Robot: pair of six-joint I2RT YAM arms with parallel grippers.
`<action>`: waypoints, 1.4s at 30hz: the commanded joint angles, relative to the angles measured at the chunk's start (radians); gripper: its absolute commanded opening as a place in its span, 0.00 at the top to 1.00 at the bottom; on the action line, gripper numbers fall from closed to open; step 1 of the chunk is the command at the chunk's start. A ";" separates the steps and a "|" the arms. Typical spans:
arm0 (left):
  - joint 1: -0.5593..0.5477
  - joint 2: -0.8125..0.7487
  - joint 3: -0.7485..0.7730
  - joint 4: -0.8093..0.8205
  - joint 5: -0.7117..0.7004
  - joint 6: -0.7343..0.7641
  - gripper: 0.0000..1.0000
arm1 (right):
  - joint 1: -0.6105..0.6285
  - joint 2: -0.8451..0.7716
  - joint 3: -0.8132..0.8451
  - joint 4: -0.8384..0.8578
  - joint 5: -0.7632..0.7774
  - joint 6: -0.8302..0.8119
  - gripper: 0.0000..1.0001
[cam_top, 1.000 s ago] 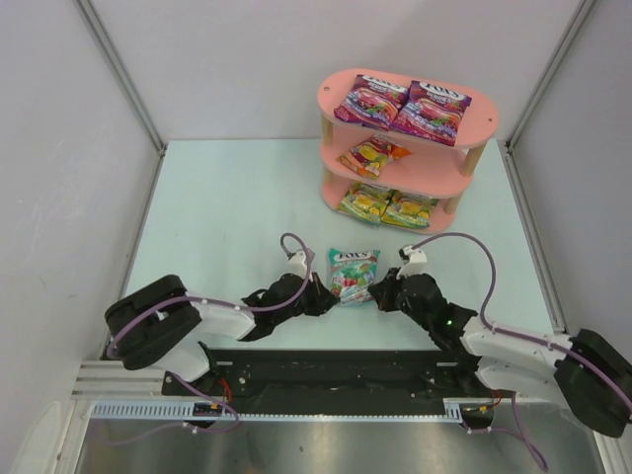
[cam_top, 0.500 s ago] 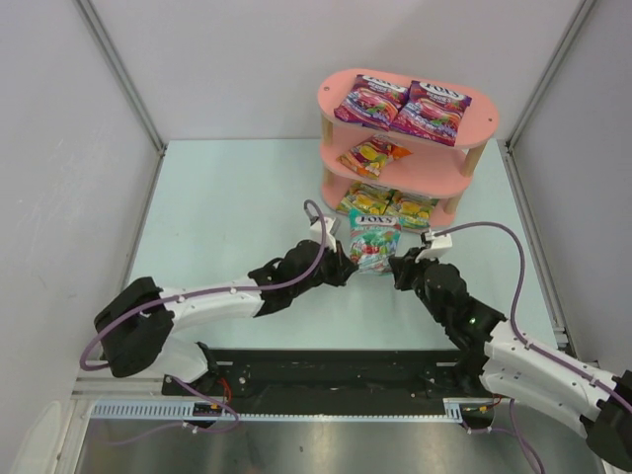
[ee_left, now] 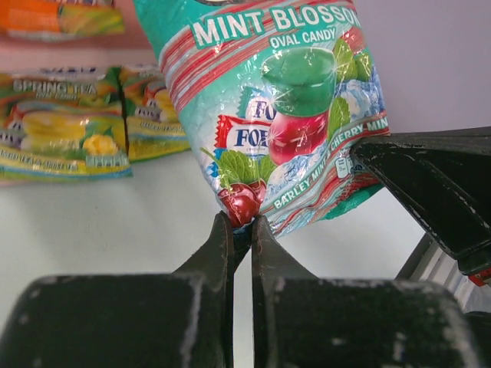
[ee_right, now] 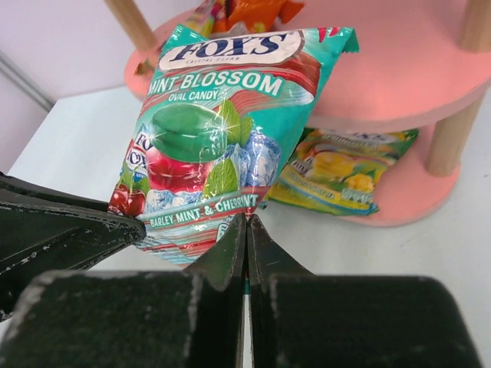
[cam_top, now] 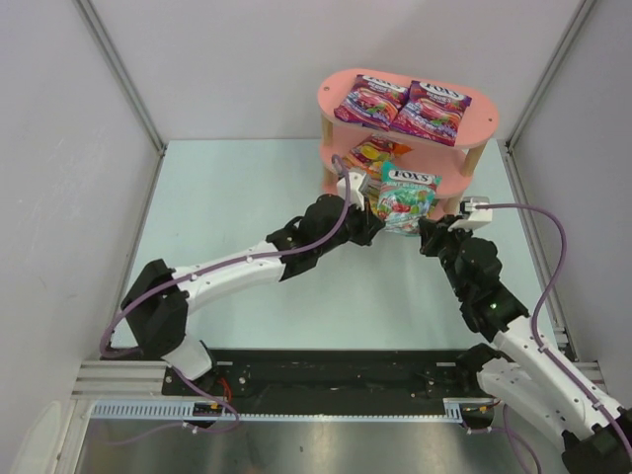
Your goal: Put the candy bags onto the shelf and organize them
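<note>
The teal-white candy bag (cam_top: 405,198) hangs upright in the air just in front of the pink shelf (cam_top: 341,95), level with its middle board. My left gripper (cam_top: 373,223) is shut on the bag's lower left corner (ee_left: 239,208). My right gripper (cam_top: 423,233) is shut on its lower right edge (ee_right: 230,222). Two purple-magenta bags (cam_top: 405,107) lie on the top board. A red-orange bag (cam_top: 375,151) lies on the left of the middle board. Two yellow-green bags (ee_left: 69,126) lie on the bottom board, also seen in the left wrist view.
The shelf stands at the far right of the pale table (cam_top: 227,197), close to the back wall. White side walls (cam_top: 69,197) enclose the table. The right part of the middle board (ee_right: 399,77) is bare pink.
Both arms have carried the teal-white bag up and away from the near middle of the table to the front of the shelf, lifting it to middle-board height. Both grips have held.
</note>
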 commanded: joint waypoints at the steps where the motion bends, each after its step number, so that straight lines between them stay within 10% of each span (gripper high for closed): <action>1: 0.023 0.064 0.143 -0.005 0.077 0.061 1.00 | -0.080 -0.010 0.059 0.055 -0.080 -0.023 1.00; 21: 0.137 0.368 0.600 -0.132 0.209 0.118 1.00 | -0.344 0.261 0.165 0.316 -0.269 0.032 1.00; 42: 0.186 0.486 0.689 -0.106 0.203 0.126 0.92 | -0.430 0.458 0.208 0.456 -0.301 0.060 1.00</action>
